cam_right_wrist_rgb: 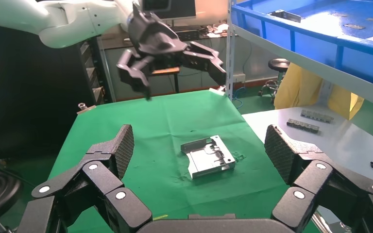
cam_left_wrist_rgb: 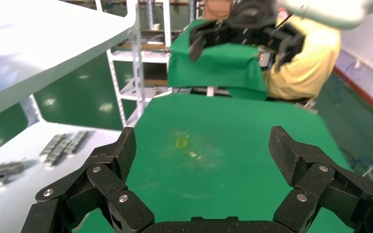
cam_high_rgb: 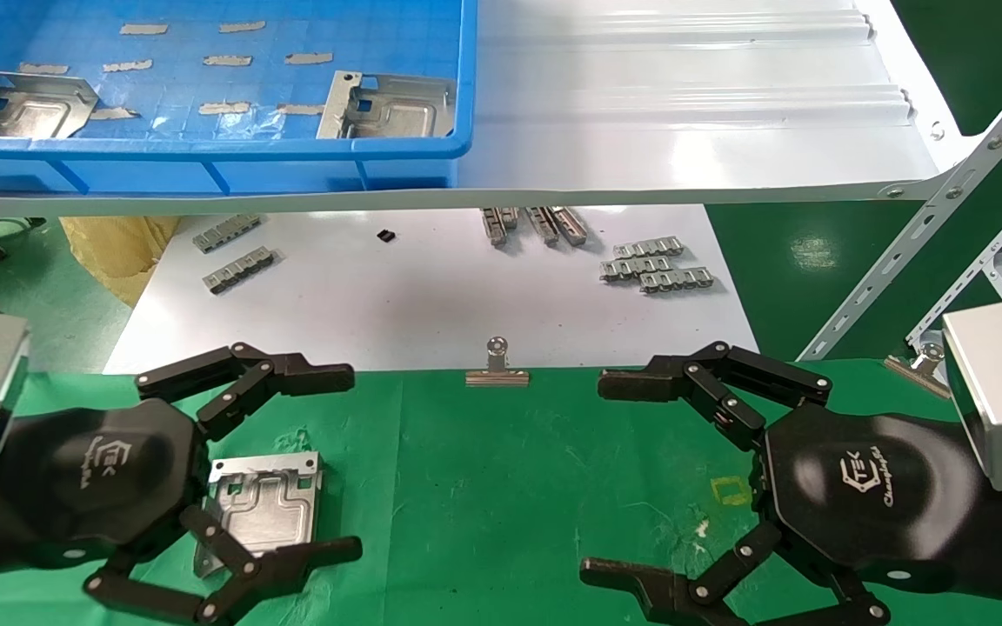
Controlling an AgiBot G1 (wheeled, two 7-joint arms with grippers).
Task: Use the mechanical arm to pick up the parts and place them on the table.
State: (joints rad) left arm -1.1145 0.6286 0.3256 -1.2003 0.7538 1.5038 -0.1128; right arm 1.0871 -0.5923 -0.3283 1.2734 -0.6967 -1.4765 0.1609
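Nearest the head camera, one part (cam_high_rgb: 266, 500) lies flat on the green surface (cam_high_rgb: 501, 487), below the left gripper (cam_high_rgb: 279, 465), whose fingers are spread wide and hold nothing. Two more parts (cam_high_rgb: 392, 106) wait in the blue bin (cam_high_rgb: 205, 148). Thin stamped steel: likely light, stiff and slippery, best pinched across opposite edges near the folded lip. Right gripper (cam_high_rgb: 614, 474) hovers spread wide, empty.
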